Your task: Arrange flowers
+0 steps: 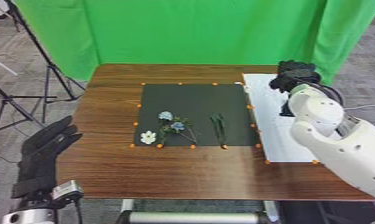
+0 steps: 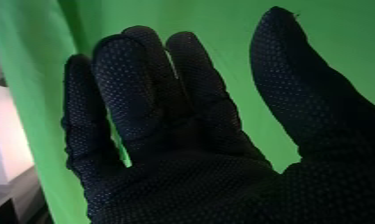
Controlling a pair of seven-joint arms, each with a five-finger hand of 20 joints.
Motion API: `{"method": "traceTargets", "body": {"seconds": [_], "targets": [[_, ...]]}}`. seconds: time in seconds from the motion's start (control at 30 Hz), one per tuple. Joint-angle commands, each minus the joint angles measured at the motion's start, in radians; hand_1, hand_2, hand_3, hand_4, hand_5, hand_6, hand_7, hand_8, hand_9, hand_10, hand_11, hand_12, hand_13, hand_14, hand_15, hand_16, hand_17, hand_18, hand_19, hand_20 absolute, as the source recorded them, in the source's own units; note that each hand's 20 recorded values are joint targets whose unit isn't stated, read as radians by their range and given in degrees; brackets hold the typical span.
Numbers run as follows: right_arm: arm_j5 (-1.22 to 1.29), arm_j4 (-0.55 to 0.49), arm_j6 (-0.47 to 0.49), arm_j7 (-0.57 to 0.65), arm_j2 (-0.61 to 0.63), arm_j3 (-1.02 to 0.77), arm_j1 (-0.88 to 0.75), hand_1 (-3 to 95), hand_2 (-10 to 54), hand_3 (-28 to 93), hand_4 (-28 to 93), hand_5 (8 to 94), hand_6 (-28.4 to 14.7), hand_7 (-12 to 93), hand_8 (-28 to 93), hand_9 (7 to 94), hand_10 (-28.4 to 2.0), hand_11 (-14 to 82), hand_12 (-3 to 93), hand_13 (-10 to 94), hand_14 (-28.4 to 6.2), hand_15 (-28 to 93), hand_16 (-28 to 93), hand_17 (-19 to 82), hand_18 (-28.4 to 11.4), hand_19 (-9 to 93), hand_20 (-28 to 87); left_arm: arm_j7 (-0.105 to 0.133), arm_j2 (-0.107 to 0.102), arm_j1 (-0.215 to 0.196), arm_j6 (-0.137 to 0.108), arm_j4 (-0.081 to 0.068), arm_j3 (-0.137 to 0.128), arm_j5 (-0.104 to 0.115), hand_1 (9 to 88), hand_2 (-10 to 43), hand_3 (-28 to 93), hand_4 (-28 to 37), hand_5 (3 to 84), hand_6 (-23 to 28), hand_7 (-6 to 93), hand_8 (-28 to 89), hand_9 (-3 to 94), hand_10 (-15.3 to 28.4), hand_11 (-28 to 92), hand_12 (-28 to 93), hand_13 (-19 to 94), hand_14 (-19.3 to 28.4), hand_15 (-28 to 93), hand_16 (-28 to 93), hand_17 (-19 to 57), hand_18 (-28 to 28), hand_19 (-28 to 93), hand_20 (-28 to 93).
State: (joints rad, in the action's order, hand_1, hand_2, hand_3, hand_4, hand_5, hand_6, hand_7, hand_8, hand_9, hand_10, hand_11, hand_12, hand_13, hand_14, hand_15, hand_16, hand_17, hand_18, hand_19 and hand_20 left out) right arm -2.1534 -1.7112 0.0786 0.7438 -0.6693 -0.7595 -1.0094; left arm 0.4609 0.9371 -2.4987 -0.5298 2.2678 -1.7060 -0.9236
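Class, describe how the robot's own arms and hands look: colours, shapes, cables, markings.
The right arm is white, smooth and rounded, with small dark spots and dark cables near the wrist. The left arm is also white, with a pale box at its wrist. The left hand and right hand wear black gloves; the right one's fabric is finely dotted.

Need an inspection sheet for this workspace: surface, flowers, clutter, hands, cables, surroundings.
Surface: brown wooden table, bearing a black mat and, right of it, a white sheet.
Job's things: pale blue flowers and a white flower on the mat's near left; green stems to their right.
Clutter: orange markers along the mat's edges.
Hands: left hand open by the table's left edge; right hand open at the sheet's far end.
Cables: dark cables by the right wrist.
Surroundings: green curtain behind, black stands at left.
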Motion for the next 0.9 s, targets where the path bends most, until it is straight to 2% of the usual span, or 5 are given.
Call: {"method": "traceTargets", "body": {"seconds": [0.03, 0.13, 0.23, 0.63, 0.9], "targets": [[0.007, 0.077, 0.05, -0.012, -0.004, -0.058, -0.028, 33.4, -6.3, 87, -25, 53.9, -9.7, 18, -11, 53.8, -21.1, 24.8, 15.9, 55, -14.6, 77, 13, 15, -24.3, 81, 4, 0.019, -0.002, -0.006, -0.005, -0.004, 0.005, 0.008, 25.8, 2.8, 82, -20.0, 40.9, 10.6, 16.0, -11, 34.6, 19.9, 38, 7, 25, 27.2, 66, -17, -9.9, 21.6, 58, 5], [0.032, 0.105, 0.054, -0.004, 0.006, -0.041, -0.017, 33.3, -6.4, 87, -25, 53.2, -9.6, 18, -11, 53.0, -21.0, 24.1, 15.7, 55, -14.5, 77, 13, 14, -24.2, 80, 4, 0.02, -0.002, 0.007, 0.003, -0.011, 0.01, 0.009, 25.7, 2.8, 82, -20.0, 40.9, 10.6, 15.9, -11, 34.6, 19.9, 38, 7, 25, 27.2, 66, -17, -9.9, 21.6, 58, 5], [0.049, 0.12, 0.114, -0.008, -0.029, -0.115, -0.06, 33.0, -6.5, 88, -25, 52.2, -9.4, 18, -11, 51.5, -21.1, 22.8, 15.4, 55, -14.4, 77, 13, 14, -23.9, 79, 5, 0.034, -0.002, 0.004, -0.003, -0.009, 0.012, 0.011, 25.7, 2.9, 82, -19.9, 40.9, 10.6, 16.0, -11, 34.6, 19.9, 38, 7, 25, 27.2, 66, -17, -9.9, 21.6, 58, 5], [0.042, 0.179, 0.12, -0.015, -0.058, -0.111, -0.051, 32.3, -6.1, 88, -26, 50.5, -9.3, 17, -11, 50.3, -21.2, 20.7, 15.3, 54, -14.4, 77, 12, 14, -23.6, 78, 7, 0.036, 0.0, 0.02, 0.0, -0.016, 0.025, 0.014, 25.6, 2.7, 83, -19.9, 40.9, 10.6, 16.0, -11, 34.7, 19.9, 38, 7, 25, 27.2, 66, -17, -9.8, 21.6, 58, 5], [0.029, 0.193, 0.144, -0.022, -0.069, -0.119, -0.058, 32.4, -6.1, 88, -26, 50.2, -9.2, 17, -11, 50.1, -21.2, 20.4, 15.3, 54, -14.3, 77, 12, 14, -23.6, 77, 8, 0.032, 0.007, 0.019, 0.005, -0.017, 0.02, 0.012, 25.6, 2.8, 83, -19.8, 40.8, 10.6, 16.1, -11, 34.7, 19.9, 38, 7, 25, 27.2, 66, -17, -9.8, 21.6, 58, 5]]}}
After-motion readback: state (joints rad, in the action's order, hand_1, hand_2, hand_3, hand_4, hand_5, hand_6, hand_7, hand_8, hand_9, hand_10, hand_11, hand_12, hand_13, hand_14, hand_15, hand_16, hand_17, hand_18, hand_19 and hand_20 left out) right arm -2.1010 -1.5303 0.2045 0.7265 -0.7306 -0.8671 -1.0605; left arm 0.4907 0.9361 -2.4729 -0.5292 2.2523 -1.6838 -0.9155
